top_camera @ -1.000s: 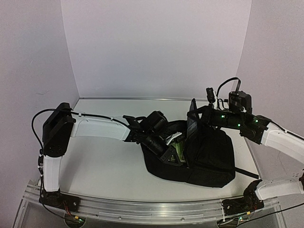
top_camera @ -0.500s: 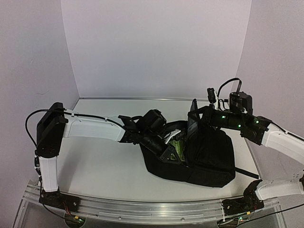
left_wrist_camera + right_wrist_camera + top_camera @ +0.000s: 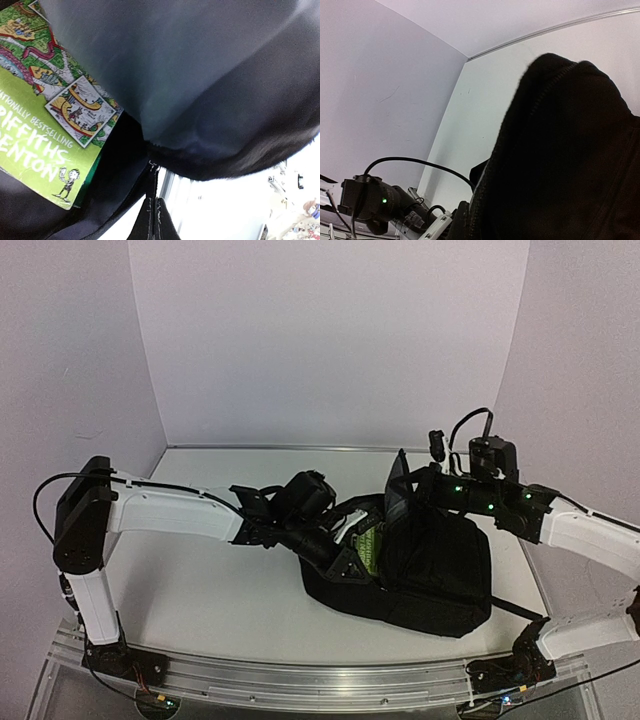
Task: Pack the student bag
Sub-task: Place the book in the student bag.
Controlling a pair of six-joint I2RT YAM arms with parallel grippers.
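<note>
The student bag [image 3: 435,565] lies on the table, a big black backpack with its opening toward the left. A green picture book [image 3: 370,540] shows inside the opening and fills the left of the left wrist view as the book [image 3: 45,125]. My left gripper [image 3: 346,560] is at the mouth's near rim, shut on a stitched black zipper pull tab [image 3: 154,212]. My right gripper [image 3: 404,484] is shut on the bag's upper flap [image 3: 560,150] and holds it lifted, the zipper edge running past it. Only the left gripper's fingers show clearly in the wrist views.
White table [image 3: 220,580] with walls on three sides; an aluminium rail [image 3: 300,680] runs along the near edge. A black bag strap [image 3: 515,608] trails to the right. The left arm [image 3: 170,512] stretches across the table's left half.
My left gripper closed on the pull tab and its arm drew back leftward. The right gripper with the flap shifted slightly left, and the bag's mouth moved with them.
</note>
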